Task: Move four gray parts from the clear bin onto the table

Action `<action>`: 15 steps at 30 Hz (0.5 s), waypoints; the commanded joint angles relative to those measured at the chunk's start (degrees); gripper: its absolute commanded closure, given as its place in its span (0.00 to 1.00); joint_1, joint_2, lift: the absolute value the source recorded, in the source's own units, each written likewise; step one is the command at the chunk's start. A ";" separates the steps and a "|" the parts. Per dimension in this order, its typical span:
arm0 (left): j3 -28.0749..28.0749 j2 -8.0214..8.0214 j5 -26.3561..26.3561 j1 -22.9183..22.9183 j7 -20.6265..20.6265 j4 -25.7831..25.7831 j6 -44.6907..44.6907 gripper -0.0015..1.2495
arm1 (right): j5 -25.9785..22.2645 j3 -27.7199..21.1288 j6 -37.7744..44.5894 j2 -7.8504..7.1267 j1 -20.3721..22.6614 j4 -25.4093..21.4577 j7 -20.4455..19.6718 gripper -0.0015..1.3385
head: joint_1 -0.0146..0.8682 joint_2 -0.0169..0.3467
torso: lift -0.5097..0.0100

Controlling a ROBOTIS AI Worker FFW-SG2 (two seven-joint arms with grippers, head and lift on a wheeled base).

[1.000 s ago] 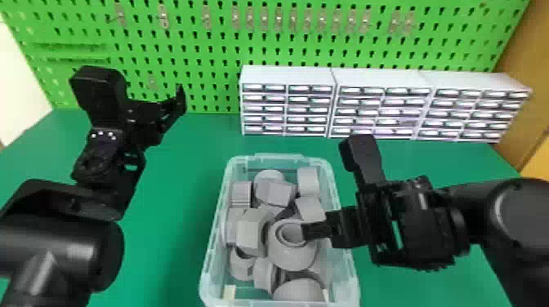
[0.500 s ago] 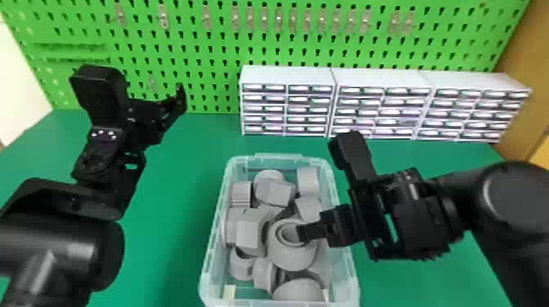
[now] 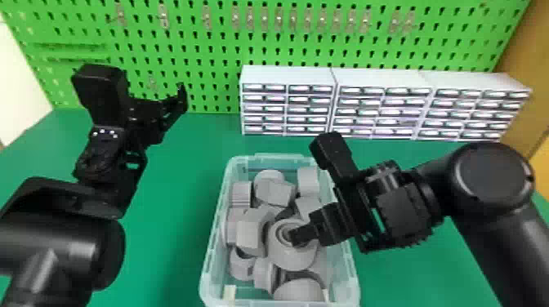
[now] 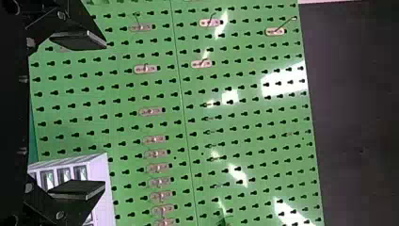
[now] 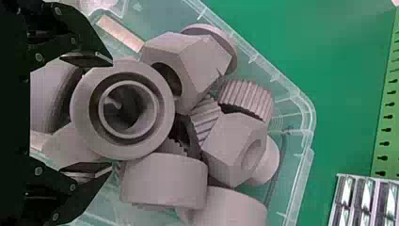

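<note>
My right gripper is over the clear bin, at a round gray part with a ringed hole. In the right wrist view my right gripper is open, its fingers on opposite sides of that round part; whether they touch it I cannot tell. Around it lie a gray hex part, a ribbed part and several others. My left gripper is parked above the table's left side. In the left wrist view my left gripper stands open, holding nothing, before the pegboard.
White drawer cabinets stand at the back of the green table, in front of the green pegboard with metal hooks. A wooden panel borders the right side. Bare table lies on both sides of the bin.
Over the last second my right gripper has shifted slightly left, and its wrist has turned a little. My left arm and the gray parts have kept their places.
</note>
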 commanded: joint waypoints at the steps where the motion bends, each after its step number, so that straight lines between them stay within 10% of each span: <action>1: -0.03 0.00 0.00 0.01 0.00 0.00 0.11 0.18 | 0.04 0.87 0.30 1.02 -1.56 1.88 -0.01 0.36 | 0.78 0.14 | 0.89; 15: -0.29 -0.09 -0.17 -0.26 0.00 0.18 0.72 0.18 | -0.05 4.04 0.30 3.57 -5.25 8.47 -0.01 0.36 | 0.78 0.14 | 0.89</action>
